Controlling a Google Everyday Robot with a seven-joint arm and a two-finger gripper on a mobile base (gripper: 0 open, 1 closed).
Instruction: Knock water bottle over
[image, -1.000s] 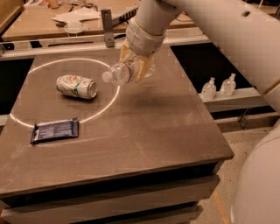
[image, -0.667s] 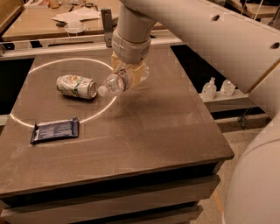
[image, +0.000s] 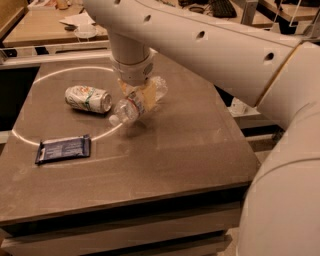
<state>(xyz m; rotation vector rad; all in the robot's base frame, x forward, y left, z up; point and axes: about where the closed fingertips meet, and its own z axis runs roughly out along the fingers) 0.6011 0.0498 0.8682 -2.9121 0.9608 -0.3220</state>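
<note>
Three things show on or over the brown surface. Farthest left, a dark blue packet lies flat near the front-left edge. Behind it and to the right, a crushed soda can lies on its side. Just right of the can, but apart from it, the water bottle is tipped steeply, with its white cap pointing down-left. The pincer, under the white arm, is opening around the bottle's middle.
</note>
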